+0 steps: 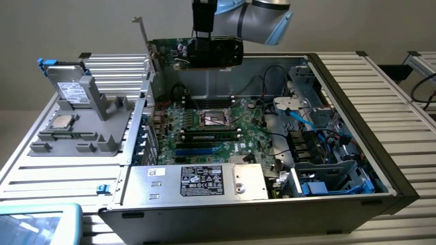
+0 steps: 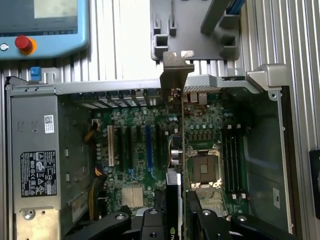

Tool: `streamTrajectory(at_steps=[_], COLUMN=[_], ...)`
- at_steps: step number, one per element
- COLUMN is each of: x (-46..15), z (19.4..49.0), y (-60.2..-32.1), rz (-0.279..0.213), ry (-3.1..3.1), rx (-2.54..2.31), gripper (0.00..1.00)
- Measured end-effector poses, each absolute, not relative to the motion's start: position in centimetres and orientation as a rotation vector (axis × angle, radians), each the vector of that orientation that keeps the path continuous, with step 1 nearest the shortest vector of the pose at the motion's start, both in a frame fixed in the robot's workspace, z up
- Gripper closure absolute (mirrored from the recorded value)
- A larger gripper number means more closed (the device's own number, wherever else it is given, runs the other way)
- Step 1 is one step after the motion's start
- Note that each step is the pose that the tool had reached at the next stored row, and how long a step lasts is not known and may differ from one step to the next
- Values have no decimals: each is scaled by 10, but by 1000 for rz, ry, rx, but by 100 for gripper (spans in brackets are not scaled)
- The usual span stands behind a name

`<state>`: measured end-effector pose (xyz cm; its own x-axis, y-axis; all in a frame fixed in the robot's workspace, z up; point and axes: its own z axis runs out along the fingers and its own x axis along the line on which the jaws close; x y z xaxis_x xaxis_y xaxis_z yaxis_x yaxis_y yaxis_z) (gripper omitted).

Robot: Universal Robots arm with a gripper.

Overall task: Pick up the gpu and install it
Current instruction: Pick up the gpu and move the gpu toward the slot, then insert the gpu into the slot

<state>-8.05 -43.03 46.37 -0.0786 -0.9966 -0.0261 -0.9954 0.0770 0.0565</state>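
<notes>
I have the gripper (image 1: 204, 37) clamped shut on the top edge of the gpu (image 1: 204, 53), which hangs upright in the air above the open computer case (image 1: 259, 212), well clear of the motherboard (image 1: 204, 122). Its silver end bracket (image 1: 143, 33) points toward the rear wall of the case. In the wrist view I see the card edge-on, running from the bracket back to the gripper.

My main worry is alignment. From the wrist view the card's edge seems to lie between the expansion slots (image 2: 148, 145) and the CPU socket (image 2: 202, 170), not plainly over a slot, though the height may be fooling me. Lowered off-line, the edge connector would land on board components instead of seating. The bracket's foot could also catch on the rear wall (image 2: 125, 86) and tilt the card. With the hold only along one edge, any such snag could twist the card in the gripper.

Around the target are black cables (image 1: 262, 84) looping near the back of the case, a blue cable (image 1: 299, 115) at the exterior view's right and the power supply (image 1: 197, 181) at the front. None lies across the slots as far as I can tell. On the worktop (image 1: 381, 81), a grey fixture (image 1: 95, 117) holds a drive (image 1: 71, 92), and a teach pendant (image 2: 42, 20) sits nearby, all apart from the case.
</notes>
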Motion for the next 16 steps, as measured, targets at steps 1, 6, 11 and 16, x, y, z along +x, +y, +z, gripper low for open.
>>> streamTrajectory(at_steps=[1, 6, 11, 16], x=[-81, -80, -80, -80], z=[464, 464, 464, 464], y=[-431, -431, -431, -431], rz=[-93, -92, -92, -92], ry=[-2291, -2291, -2291, -2291], rx=[2119, 2119, 2119, 2119], gripper=[72, 72, 72, 72])
